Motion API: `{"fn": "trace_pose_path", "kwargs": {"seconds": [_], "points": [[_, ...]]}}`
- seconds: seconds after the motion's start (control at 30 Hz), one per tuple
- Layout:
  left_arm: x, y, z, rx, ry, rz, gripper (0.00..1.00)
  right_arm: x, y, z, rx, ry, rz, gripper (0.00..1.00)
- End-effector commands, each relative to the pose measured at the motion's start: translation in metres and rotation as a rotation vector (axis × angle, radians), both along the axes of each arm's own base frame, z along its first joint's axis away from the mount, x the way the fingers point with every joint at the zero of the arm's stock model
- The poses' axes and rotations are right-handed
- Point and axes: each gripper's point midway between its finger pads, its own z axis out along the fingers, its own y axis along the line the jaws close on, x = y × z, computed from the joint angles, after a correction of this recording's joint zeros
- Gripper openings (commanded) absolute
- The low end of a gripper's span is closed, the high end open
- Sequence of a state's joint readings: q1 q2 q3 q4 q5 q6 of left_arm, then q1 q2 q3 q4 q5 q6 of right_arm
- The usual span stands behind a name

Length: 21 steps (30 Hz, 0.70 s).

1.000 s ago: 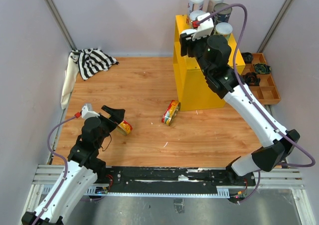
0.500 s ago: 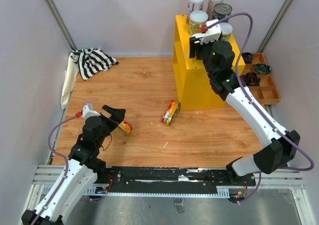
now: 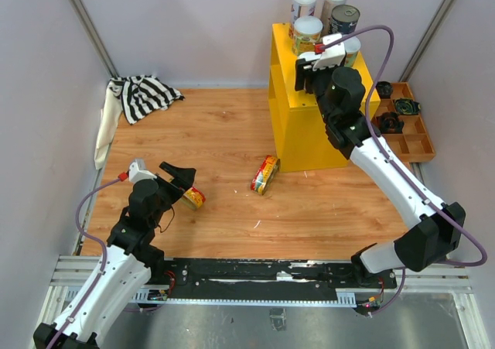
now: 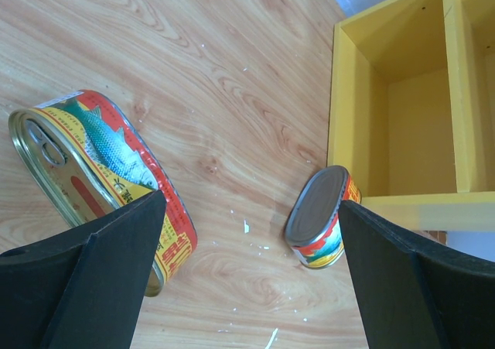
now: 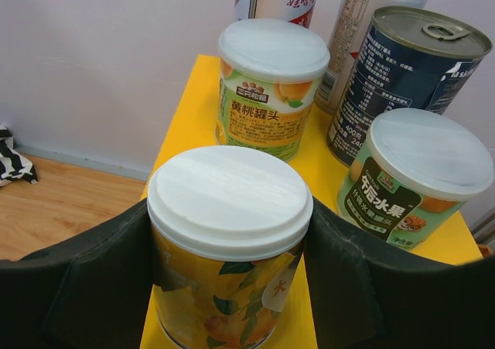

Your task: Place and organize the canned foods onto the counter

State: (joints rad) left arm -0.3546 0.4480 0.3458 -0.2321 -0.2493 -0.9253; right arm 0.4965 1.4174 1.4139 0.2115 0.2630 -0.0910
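Observation:
My right gripper (image 5: 230, 237) is shut on a white-lidded can with a yellow fruit label (image 5: 230, 202), upright over the front of the yellow counter's top (image 5: 189, 105). Behind it on that top stand several cans: a green-labelled one (image 5: 271, 86), a dark metal-topped one (image 5: 398, 70) and a white-lidded green one (image 5: 418, 179). From above, the right gripper (image 3: 313, 59) hides most of the held can. My left gripper (image 4: 247, 287) is open low over the floor. A yellow-and-red fish can (image 4: 93, 171) lies by its left finger. A second one (image 4: 319, 217) lies beside the counter's base (image 3: 264, 174).
A striped cloth (image 3: 143, 94) lies at the back left corner. A brown wooden tray (image 3: 418, 140) with black round parts sits right of the counter. Walls close in the wooden floor on three sides, and a metal rail (image 3: 263, 275) runs along the near edge.
My right gripper has carried its can to the right and down over the counter's top, uncovering the green-labelled can. The left arm has stayed still.

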Motion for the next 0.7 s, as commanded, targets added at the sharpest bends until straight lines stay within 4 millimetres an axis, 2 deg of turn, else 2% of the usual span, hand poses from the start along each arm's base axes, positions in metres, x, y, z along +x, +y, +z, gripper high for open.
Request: {"fn": "trace_pose_path", "kwargs": {"seconds": [0.0,0.27,0.67], "points": [[0.004,0.000,0.007,-0.020,-0.030,0.005,0.98,-0.008,-0.012,0.020,0.043,-0.053,-0.003,0.64],[0.004,-0.001,0.008,-0.027,-0.039,0.003,0.98,-0.010,-0.011,0.015,0.038,-0.019,0.005,0.83],[0.004,-0.002,0.012,-0.037,-0.057,-0.002,0.98,-0.028,-0.014,0.029,0.057,-0.011,0.021,0.84]]}}
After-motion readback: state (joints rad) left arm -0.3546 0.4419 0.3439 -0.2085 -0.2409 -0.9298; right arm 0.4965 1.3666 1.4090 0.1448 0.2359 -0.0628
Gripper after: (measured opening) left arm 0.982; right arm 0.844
